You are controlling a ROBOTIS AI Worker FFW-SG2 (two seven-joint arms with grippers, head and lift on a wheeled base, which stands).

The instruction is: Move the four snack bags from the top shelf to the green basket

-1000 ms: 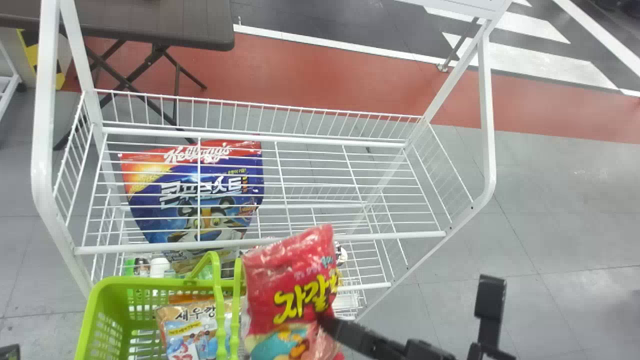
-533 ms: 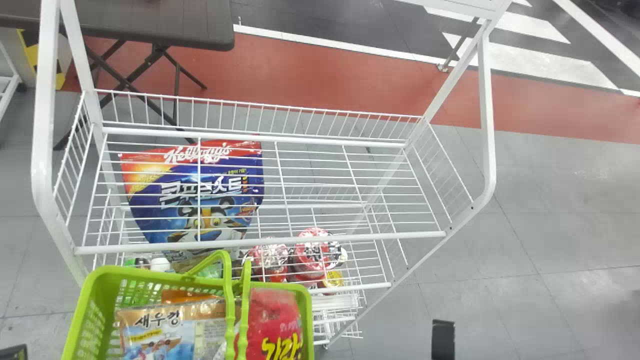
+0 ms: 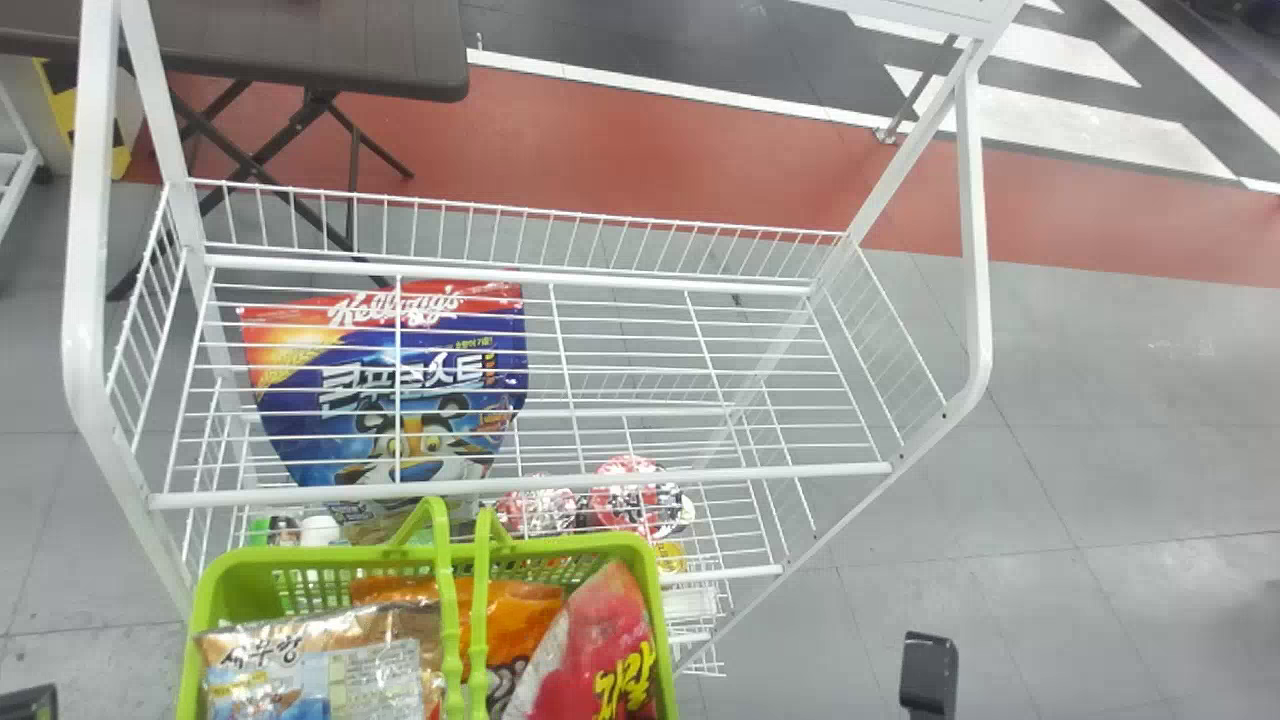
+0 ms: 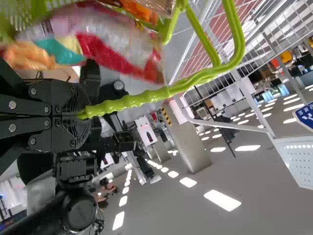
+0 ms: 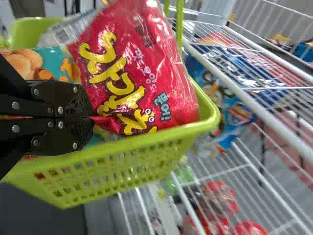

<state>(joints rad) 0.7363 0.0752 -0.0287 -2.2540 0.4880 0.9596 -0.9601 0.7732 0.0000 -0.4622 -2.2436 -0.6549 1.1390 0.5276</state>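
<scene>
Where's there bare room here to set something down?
The top shelf looks bare between its front rail and back fence. Below, the cereal bag crowds the left. The green basket is packed with snack bags, the right end effector gripping a red one.

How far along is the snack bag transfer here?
Nearly done, it seems. A brown-and-blue bag and an orange bag lie in the green basket, whose handle the left gripper holds. The right gripper grips the red bag, itself in the basket; releasing it looks left. I see no bag on the top shelf, but can't confirm a fourth in the basket.
</scene>
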